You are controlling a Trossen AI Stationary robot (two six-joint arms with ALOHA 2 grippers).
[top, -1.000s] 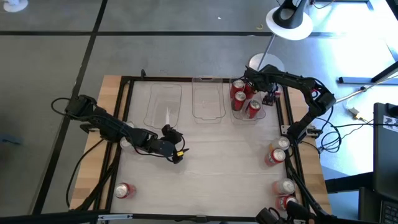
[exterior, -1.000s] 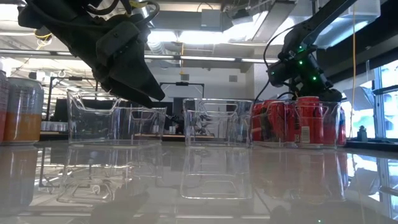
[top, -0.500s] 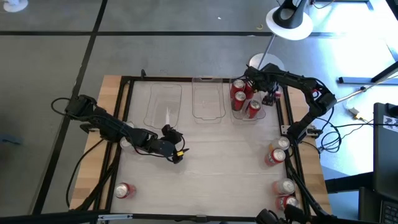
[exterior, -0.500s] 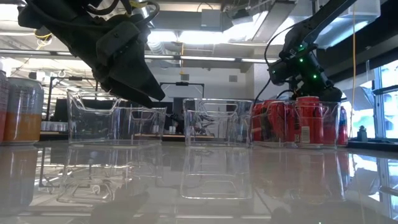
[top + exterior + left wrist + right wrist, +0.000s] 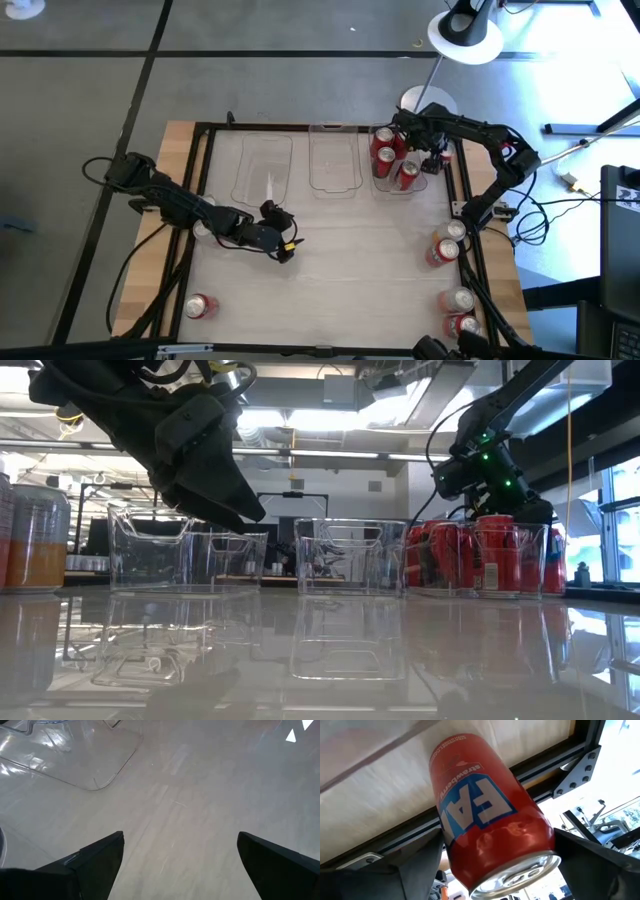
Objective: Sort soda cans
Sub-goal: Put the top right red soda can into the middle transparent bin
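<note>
Four red soda cans (image 5: 383, 146) stand in the right clear bin (image 5: 398, 186). More cans stand on the table's right side (image 5: 441, 252) and near its right near corner (image 5: 460, 301). One red can (image 5: 200, 305) lies at the near left, and a silver one (image 5: 203, 229) shows beside the left arm. My right gripper (image 5: 428, 148) hovers at the right bin's far right side, shut on a red can (image 5: 490, 820). My left gripper (image 5: 281, 232) is open over bare table at centre left, with nothing between its fingers (image 5: 100, 855). My right gripper pinches the red can between its two fingers, one on each side of the body (image 5: 451, 845) near the silver-topped end (image 5: 520, 875). The can stands on the table, with its top toward the wrist camera.
Two more clear bins, left (image 5: 263, 165) and middle (image 5: 333, 160), sit along the far side. A black frame rail (image 5: 462, 215) borders the table. Bare tabletop (image 5: 350, 260) lies in the middle. In the low view, a can (image 5: 35, 535) stands at the far left.
My right gripper has shifted a little above the right bin, still shut on its can. Nothing else has moved.
</note>
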